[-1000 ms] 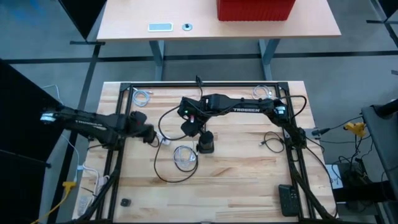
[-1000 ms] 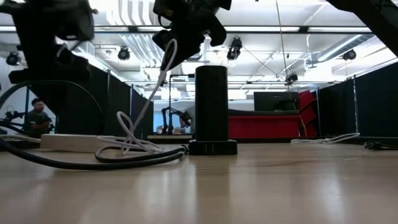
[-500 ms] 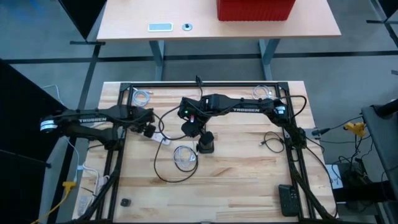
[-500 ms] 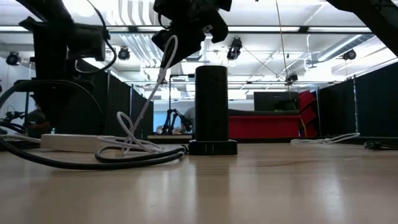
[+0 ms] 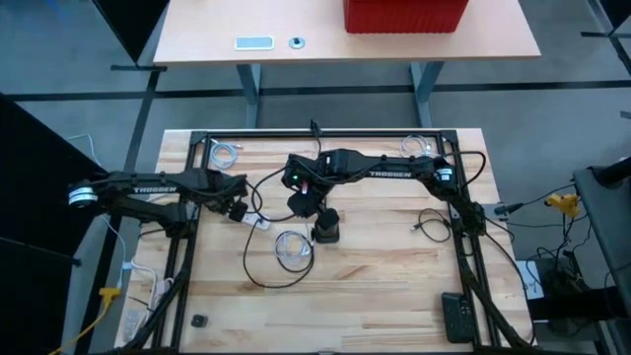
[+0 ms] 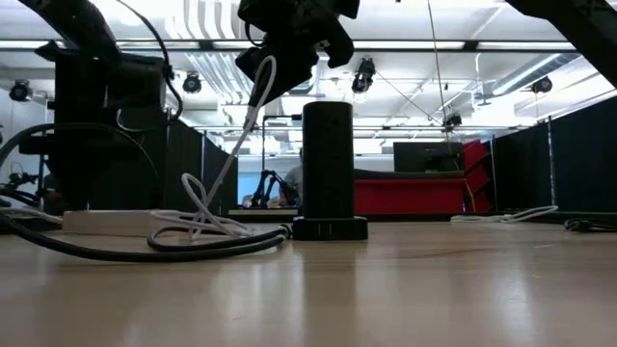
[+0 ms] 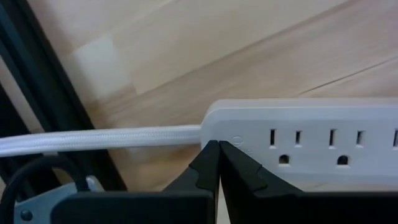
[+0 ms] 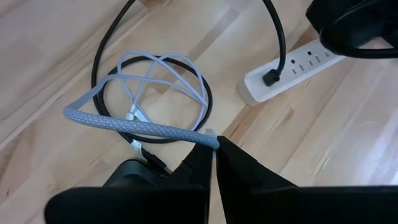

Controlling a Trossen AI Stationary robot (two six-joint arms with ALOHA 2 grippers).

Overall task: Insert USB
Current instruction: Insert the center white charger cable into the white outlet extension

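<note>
My right gripper (image 8: 214,151) hovers above the table's middle (image 5: 304,203), shut on a grey braided cable (image 8: 134,124). Just beside and below it a black cylindrical tower (image 6: 328,159) stands upright on its base (image 5: 325,231). The cable's loose coil (image 5: 293,247) lies on the table within a loop of black cord. My left gripper (image 7: 217,149) (image 5: 237,209) is shut and sits low over the cord end of a white power strip (image 7: 311,134), left of the tower. My right gripper pinches the grey braided cable at its end (image 8: 208,138) between the two fingertips, pointing down from above. The cable hangs slack below the fingers (image 6: 253,111), and its far part lies coiled on the table. My left gripper's shut fingertips stand at the power strip's cord end (image 7: 227,127); I cannot tell whether they touch it.
A thick black cord (image 8: 277,37) is plugged into the power strip and loops across the table. More cable coils lie at the far left (image 5: 225,153) and far right (image 5: 418,148) corners. A black remote (image 5: 457,316) sits near right. A black frame (image 5: 325,136) rings the work area.
My left gripper has come down toward the power strip. The right gripper and its cable have kept still.
</note>
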